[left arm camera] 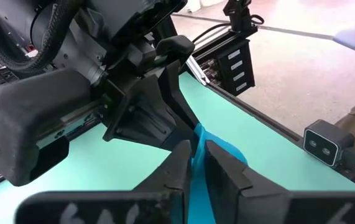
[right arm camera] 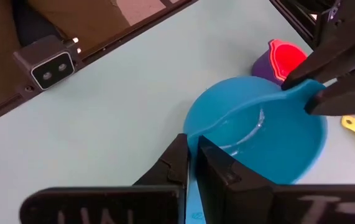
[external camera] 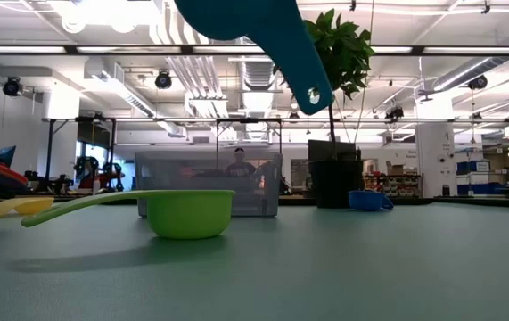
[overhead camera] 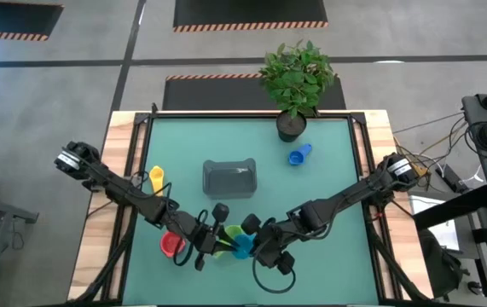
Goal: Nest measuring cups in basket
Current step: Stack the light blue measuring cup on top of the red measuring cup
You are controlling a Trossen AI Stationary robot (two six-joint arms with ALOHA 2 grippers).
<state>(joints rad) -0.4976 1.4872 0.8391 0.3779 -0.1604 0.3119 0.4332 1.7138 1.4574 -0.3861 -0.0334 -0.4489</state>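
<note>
Both grippers meet over the near middle of the table, each clamped on the same teal cup (right arm camera: 258,134), which is lifted off the tabletop. The right gripper (right arm camera: 193,163) has its two fingers pressed together on the cup's rim, with the open bowl spreading out just beyond its fingertips. The left gripper (left arm camera: 196,163) is closed on a thin teal edge of the cup, and in the right wrist view its dark fingers pinch the far side of the bowl, opposite the right gripper. In the low view the teal cup (external camera: 258,27) hangs high above the surface with its handle pointing down and a small hole near the handle's end. Directly under the joined grippers, a green cup (external camera: 187,212) sits upright on the table (overhead camera: 328,170), its long handle stretching out to one side. Just beyond the left gripper's side, a red cup (right arm camera: 287,55) sits nested in a purple cup (right arm camera: 265,65), and a yellow cup (overhead camera: 157,178) lies farther out on that same side, apart from the others. The grey basket (overhead camera: 229,177) stands past both grippers toward the middle of the table, well apart from the held cup. A blue cup (overhead camera: 299,155) lies beyond the basket, off toward the right arm's side, near a potted plant (overhead camera: 297,78) at the far edge.
</note>
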